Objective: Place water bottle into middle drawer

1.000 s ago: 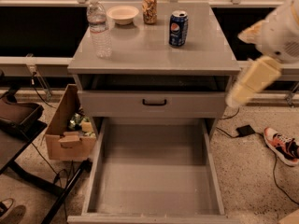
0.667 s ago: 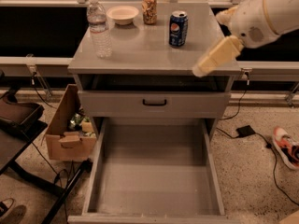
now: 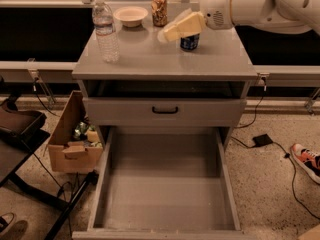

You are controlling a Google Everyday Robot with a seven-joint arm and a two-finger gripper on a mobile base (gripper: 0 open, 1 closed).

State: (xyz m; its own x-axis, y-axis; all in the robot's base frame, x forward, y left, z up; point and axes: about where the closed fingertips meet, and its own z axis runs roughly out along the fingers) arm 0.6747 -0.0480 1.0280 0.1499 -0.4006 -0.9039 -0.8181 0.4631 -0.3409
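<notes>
Camera view, the only one on file: we record the water bottle (image 3: pixel 105 30) standing upright, cap on, at the left of the grey worktop (image 3: pixel 150 61). It touches nothing else and is well apart from the gripper (image 3: pixel 176 30). The gripper hangs over the middle of the worktop, in front of the blue can (image 3: pixel 189 43) and partly covering it, on a pale arm (image 3: pixel 250 4) that reaches in from the upper right. It is wide open, and we see nothing in it. We judge this position suits a reach leftward to the bottle, so the grasp is not yet made. A pale bowl (image 3: pixel 131 16) and an orange-patterned can (image 3: pixel 159 8) stand at the back edge, the bowl just beside the bottle. Below, the middle drawer (image 3: pixel 165 194) stands fully out with a bare floor, evidently to take the bottle from above. The drawer front with the black handle (image 3: pixel 165 110) above it is closed. Room: speckled floor, a cardboard box (image 3: pixel 75 141) of oddments left of the cabinet, and a black adapter (image 3: pixel 262 140) with cable and a shoe (image 3: pixel 306 159) at right.
</notes>
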